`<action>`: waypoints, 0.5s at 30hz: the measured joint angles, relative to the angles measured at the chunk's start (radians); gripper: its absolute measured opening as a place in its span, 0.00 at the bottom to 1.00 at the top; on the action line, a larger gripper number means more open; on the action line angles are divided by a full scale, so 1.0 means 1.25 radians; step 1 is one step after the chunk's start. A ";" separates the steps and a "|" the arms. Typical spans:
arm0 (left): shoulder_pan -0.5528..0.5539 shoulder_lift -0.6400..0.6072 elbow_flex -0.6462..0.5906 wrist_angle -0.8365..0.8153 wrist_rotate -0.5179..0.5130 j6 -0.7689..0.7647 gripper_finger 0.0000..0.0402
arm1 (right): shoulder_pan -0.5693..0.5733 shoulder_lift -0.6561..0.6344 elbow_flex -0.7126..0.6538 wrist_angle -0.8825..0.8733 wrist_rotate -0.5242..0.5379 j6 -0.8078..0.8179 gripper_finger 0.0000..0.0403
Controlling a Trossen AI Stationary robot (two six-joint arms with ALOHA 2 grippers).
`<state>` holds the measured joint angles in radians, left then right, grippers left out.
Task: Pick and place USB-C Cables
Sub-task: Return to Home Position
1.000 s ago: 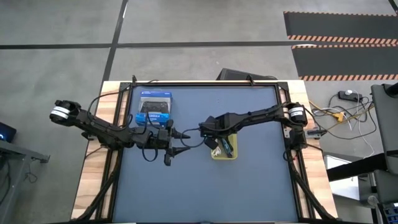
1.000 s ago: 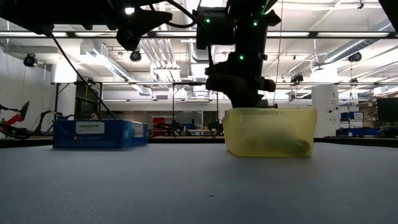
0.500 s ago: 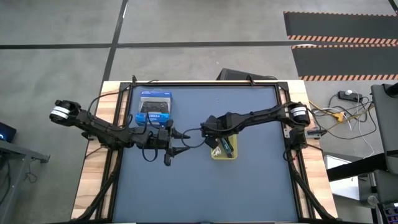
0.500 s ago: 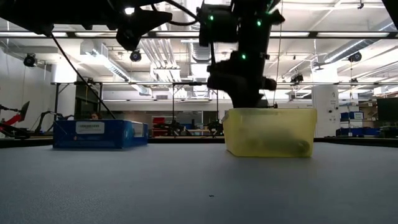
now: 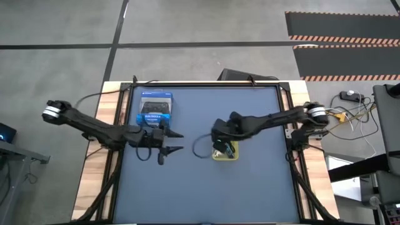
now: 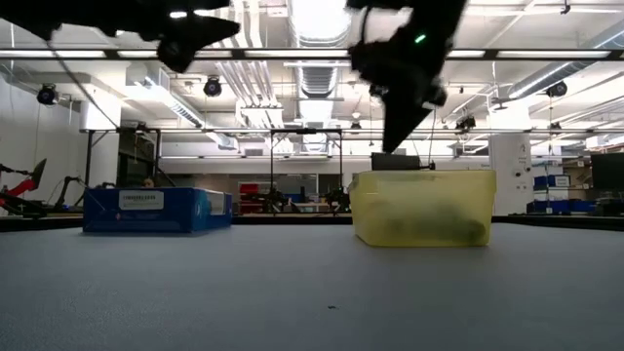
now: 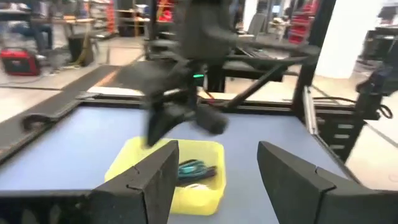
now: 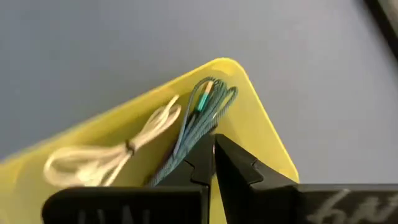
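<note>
A yellow bin (image 5: pixel 215 156) stands on the blue mat right of centre. In it lie a teal-blue cable (image 8: pixel 202 115) and a white cable (image 8: pixel 118 152), both bundled and resting on the bin's floor. The left wrist view also shows the teal one (image 7: pixel 196 168). I see no black or purple cable. My right gripper (image 8: pixel 213 144) is shut and empty. It points down, clear above the bin's left part (image 6: pixel 395 141). My left gripper (image 5: pixel 178 141) is open and empty, in the air left of the bin, its fingers pointing toward it (image 7: pixel 217 149).
A blue box (image 5: pixel 155 109) showing a game controller lies at the mat's far left, close behind my left gripper; it also shows in the low view (image 6: pixel 156 210). The mat's near half (image 5: pixel 206 194) is bare. A black frame rail (image 5: pixel 206 84) runs round the mat.
My right gripper has risen out of the yellow bin and now hangs clear above its rim, tipped a little. My left gripper has drawn back a little toward the table's left edge. The cables in the bin lie still.
</note>
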<state>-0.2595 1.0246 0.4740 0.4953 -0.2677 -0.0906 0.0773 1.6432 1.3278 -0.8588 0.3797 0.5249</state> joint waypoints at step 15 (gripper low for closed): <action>0.002 -0.508 -0.261 -0.118 -0.017 0.098 0.25 | 0.031 -0.491 -0.587 0.670 -0.107 -0.434 0.02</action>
<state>-0.2565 0.3901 0.1477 0.3478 -0.2888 0.0319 0.1154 1.0292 0.5938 -0.0216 0.2465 -0.0170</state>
